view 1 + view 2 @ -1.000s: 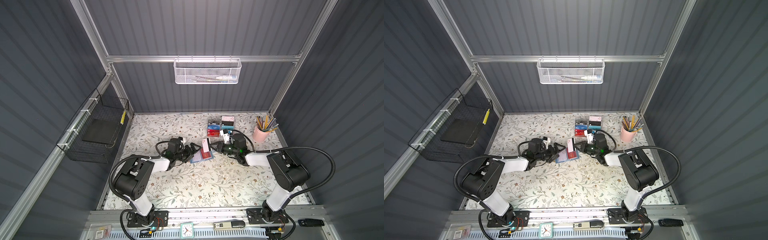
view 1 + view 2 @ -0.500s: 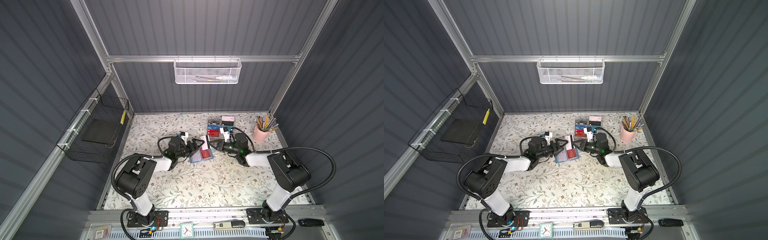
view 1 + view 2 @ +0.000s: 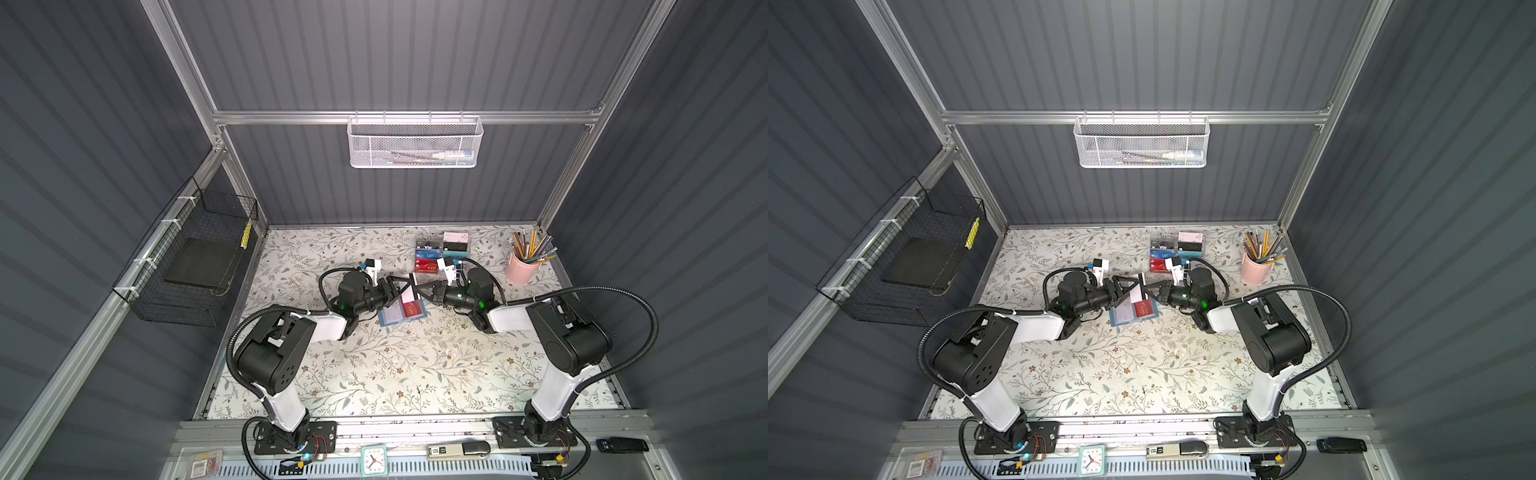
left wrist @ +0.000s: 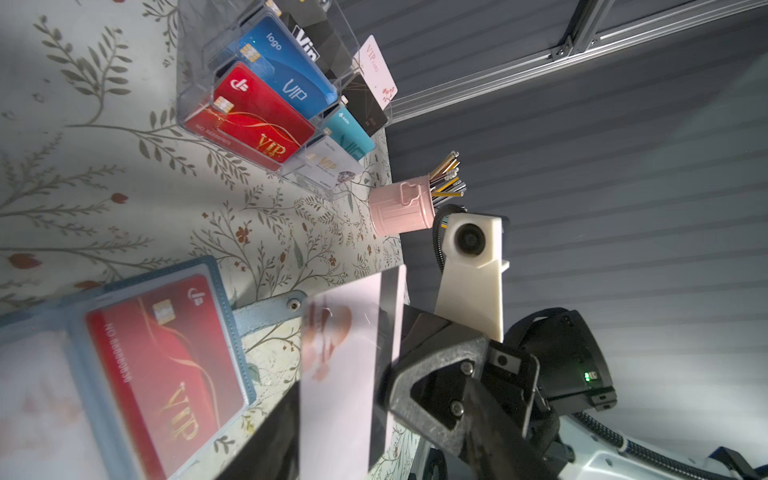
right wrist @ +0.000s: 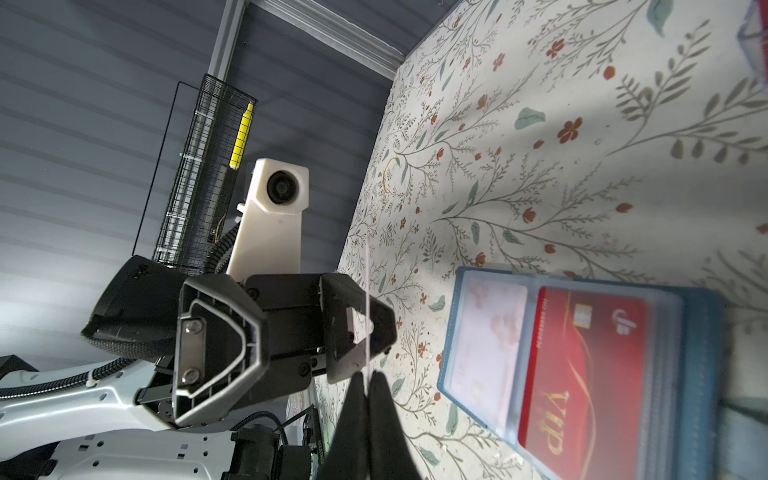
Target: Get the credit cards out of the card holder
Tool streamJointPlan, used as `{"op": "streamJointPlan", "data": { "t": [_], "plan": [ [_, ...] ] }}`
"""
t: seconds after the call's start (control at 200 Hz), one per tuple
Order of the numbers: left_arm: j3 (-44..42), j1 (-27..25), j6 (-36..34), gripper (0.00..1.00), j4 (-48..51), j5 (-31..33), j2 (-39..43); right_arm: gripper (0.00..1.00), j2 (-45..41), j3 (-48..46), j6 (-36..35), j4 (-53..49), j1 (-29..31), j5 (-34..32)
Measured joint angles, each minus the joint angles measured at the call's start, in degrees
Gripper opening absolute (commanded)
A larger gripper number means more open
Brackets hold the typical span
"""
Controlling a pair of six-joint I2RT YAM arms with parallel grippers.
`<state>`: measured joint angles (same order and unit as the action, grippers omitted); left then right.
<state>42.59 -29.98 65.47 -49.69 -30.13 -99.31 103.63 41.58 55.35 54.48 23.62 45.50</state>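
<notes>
Card (image 5: 368, 299) edge-on from right wrist only

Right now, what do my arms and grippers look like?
The left arm and right arm match: black joint housings, white link shells, black corrugated hoses. The left gripper and right gripper: black triangular-framed fingers, white camera mount, green light behind.

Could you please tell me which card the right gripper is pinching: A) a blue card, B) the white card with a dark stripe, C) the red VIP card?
B: the right gripper is shut on the white card; the red card sits in the card holder.
</notes>
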Motion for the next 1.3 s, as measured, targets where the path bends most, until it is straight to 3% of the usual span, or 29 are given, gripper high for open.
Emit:
{"op": "streamJointPlan", "data": {
  "t": [0.17,0.32,0.595,0.73,0.96,1.121,1.206,1.301],
  "plan": [
    [0.13,0.02,-0.63,0.33,0.39,0.15,0.00,0.00,0.02,0.13,0.39,1.33,-0.11,0.35],
    [0.17,0.04,-1.05,0.24,1.40,0.57,0.00,0.00,0.37,0.35,1.05,1.70,-0.28,0.81],
    [0.28,0.04,-1.86,0.06,2.36,1.05,0.02,0.11,0.79,0.44,1.42,1.57,-0.57,0.70],
    [0.81,-0.33,-1.86,0.02,2.03,0.85,0.02,0.18,1.03,0.44,1.44,0.44,-0.68,0.44],
    [0.90,-0.48,-1.84,0.00,3.02,1.18,0.02,0.40,0.72,0.37,1.03,-0.76,-0.83,-0.17],
    [1.49,-0.48,-1.88,0.00,6.27,2.71,0.02,0.53,-2.36,-1.03,0.35,-2.47,-2.25,-2.10],
    [1.79,-0.48,-1.79,0.00,7.30,4.24,0.09,0.65,-4.44,-2.27,0.46,-2.93,-3.02,-3.63],
    [2.32,-0.48,-1.27,0.00,7.65,6.29,0.42,0.68,-7.17,-4.17,1.44,-3.72,-3.50,-5.95]
  ]
}}
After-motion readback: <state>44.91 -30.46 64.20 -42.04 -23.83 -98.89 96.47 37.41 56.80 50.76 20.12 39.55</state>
